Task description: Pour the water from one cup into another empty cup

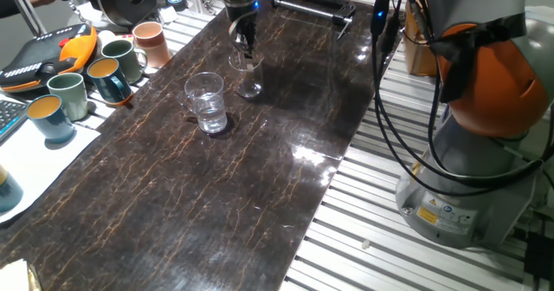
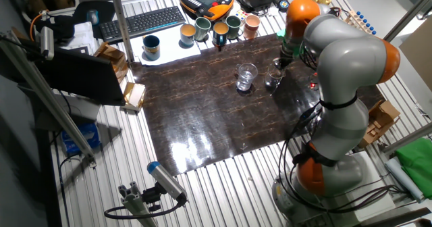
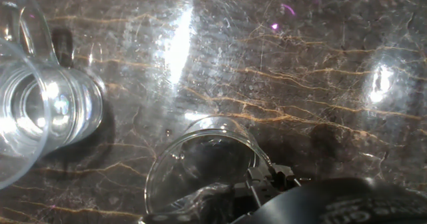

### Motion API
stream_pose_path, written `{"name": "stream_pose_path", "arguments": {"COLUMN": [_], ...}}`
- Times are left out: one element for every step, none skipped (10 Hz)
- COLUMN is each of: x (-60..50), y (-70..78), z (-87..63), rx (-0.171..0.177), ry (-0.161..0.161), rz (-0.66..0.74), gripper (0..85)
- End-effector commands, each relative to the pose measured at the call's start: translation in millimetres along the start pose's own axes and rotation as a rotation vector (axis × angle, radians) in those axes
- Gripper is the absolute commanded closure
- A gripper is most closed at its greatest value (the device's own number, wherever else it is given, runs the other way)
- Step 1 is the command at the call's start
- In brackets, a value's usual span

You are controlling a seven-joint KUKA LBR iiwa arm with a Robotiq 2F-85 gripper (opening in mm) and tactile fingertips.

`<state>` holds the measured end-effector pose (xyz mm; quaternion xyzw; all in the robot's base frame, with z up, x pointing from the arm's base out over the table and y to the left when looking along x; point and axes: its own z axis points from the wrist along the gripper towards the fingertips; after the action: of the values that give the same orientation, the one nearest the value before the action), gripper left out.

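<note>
The tabletop [image 1: 216, 196] is dark brown with thin orange cracks like marble. Both glasses, the small glass [image 1: 248, 76] and the tall glass [image 1: 206, 102], are clear. The mugs [image 1: 86, 79] are green, blue and pink.

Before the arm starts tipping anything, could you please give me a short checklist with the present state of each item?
1. Gripper at the rim of the shorter rounded glass: ok.
2. Firm grasp: cannot tell; the jaws are hard to make out in any view.
3. Shorter glass standing on the dark mat: ok.
4. Taller tumbler upright, beside it and apart: ok.
5. Taller tumbler empty: no, it holds water.
6. Ceramic mugs off the mat, out of the way: ok.
</note>
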<state>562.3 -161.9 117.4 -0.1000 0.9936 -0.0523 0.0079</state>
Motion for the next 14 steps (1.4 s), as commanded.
{"name": "stream_pose_path", "arguments": {"x": [-0.3, -0.5, -0.9, -1.6, -3.0, -5.0, -8.4, -12.4, -17.8, -21.1, -22.9, -24.3, -25.9, -27.1], "y": [-0.1, -0.6, -1.9, -4.8, -9.7, -12.6, -11.0, -6.1, 3.1, 11.2, 18.5, 25.8, 35.7, 43.4], "z": [-0.3, -1.3, -3.1, -7.5, -15.8, -24.9, -36.8, -50.2, -65.0, -74.6, -82.5, -90.5, -101.4, -111.1], "rx": [0.008, 0.018, 0.016, 0.012, 0.010, 0.001, -0.002, -0.008, -0.013, -0.012, -0.014, -0.019, -0.028, -0.025], "ry": [-0.002, -0.003, 0.000, 0.003, 0.016, 0.025, 0.041, 0.054, 0.066, 0.072, 0.075, 0.080, 0.088, 0.084], "rz": [0.005, 0.004, 0.001, -0.001, -0.007, -0.010, -0.007, 0.001, 0.010, 0.016, 0.026, 0.030, 0.044, 0.051], "gripper": [63.7, 60.7, 56.3, 53.3, 52.3, 52.3, 52.7, 55.0, 62.3, 73.3, 84.3, 84.3, 84.3, 84.3]}}
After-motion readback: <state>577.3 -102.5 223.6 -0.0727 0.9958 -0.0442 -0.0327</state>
